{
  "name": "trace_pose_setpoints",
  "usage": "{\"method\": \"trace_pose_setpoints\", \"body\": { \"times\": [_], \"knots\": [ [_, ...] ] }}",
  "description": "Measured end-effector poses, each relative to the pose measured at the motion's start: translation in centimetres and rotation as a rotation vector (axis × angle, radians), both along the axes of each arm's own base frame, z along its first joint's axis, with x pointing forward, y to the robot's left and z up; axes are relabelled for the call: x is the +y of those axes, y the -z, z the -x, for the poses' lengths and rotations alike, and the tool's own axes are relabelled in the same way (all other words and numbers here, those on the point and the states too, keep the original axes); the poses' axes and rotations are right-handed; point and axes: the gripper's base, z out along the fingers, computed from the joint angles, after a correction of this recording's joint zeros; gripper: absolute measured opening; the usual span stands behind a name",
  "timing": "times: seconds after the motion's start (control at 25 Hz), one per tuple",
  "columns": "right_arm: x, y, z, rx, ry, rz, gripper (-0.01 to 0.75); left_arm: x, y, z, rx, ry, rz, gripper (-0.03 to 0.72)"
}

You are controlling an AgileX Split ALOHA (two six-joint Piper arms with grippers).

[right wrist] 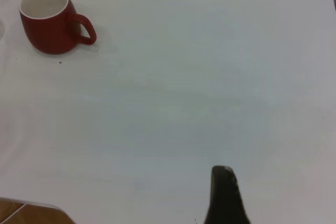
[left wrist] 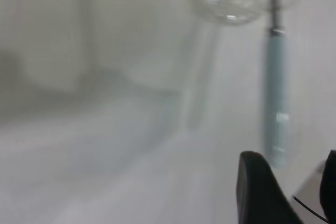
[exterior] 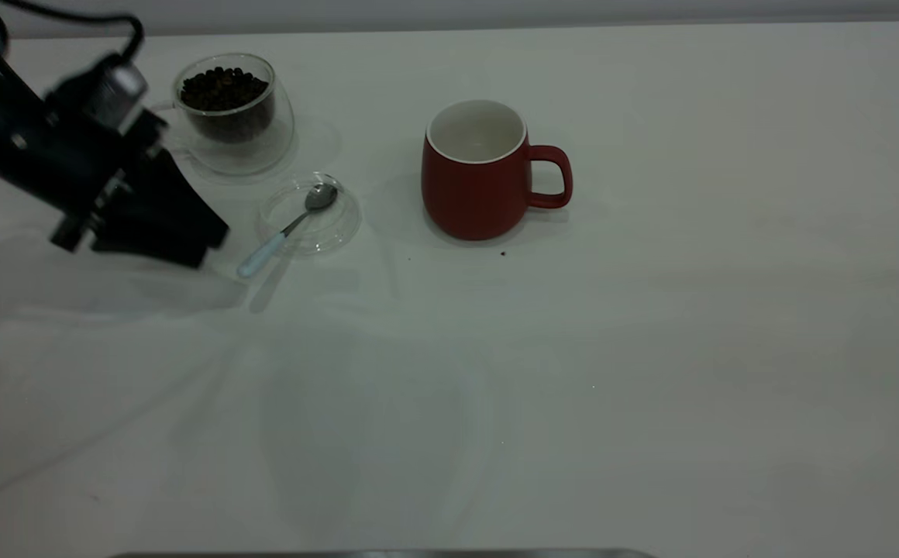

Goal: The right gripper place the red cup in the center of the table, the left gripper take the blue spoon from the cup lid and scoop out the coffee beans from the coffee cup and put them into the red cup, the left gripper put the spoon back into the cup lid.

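The blue spoon (exterior: pixel 287 230) is lying untouched, its metal bowl resting inside the cup lid (exterior: pixel 339 225) and its pale handle sticking out over the rim onto the table (exterior: pixel 651 349), pointing toward seven o'clock in the exterior view. The left gripper (exterior: pixel 201 242) is hovering just beside the handle's end, at about nine o'clock from it, and is gripping nothing. In the left wrist view its two black fingers (left wrist: pixel 260 190) are standing apart with white table showing between them, and the handle (left wrist: pixel 275 103) is lying just ahead of that gap.

At twelve o'clock from the gripper, the coffee cup (exterior: pixel 236 147) is standing upright, filled with coffee beans (exterior: pixel 222 87) (a dark heap reaching near its rim). The lid is sitting near it, at about five o'clock.

The red cup (exterior: pixel 474 190) is standing upright well apart from the lid, at three o'clock, its handle pointing to three o'clock and its white inside looking bare. A dark speck is lying on the table just below it.

The right gripper (right wrist: pixel 226 198) is showing only one dark finger in the right wrist view, far from the red cup (right wrist: pixel 50 30); whether it is open I cannot tell.
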Motion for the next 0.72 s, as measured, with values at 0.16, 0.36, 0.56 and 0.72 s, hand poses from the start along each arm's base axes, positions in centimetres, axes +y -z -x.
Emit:
{"method": "trace_pose_setpoints", "body": {
  "times": [0.16, 0.36, 0.56, 0.72],
  "knots": [
    [0.0, 0.0, 0.0, 0.000, 0.000, 0.000, 0.550, 0.6, -6.1, -0.4, -0.073, 0.010, 0.076, 0.348],
    [0.0, 0.0, 0.0, 0.000, 0.000, 0.000, 0.550, 0.3, -17.2, 0.4, -0.257, -0.009, 0.169, 0.348],
    [0.0, 0.0, 0.0, 0.000, 0.000, 0.000, 0.549, 0.0, -27.6, 4.1, -0.498, -0.030, 0.073, 0.348],
    [0.0, 0.0, 0.0, 0.000, 0.000, 0.000, 0.549, 0.8, -31.6, 8.2, -0.483, -0.106, -0.152, 0.348]
  ]
}}
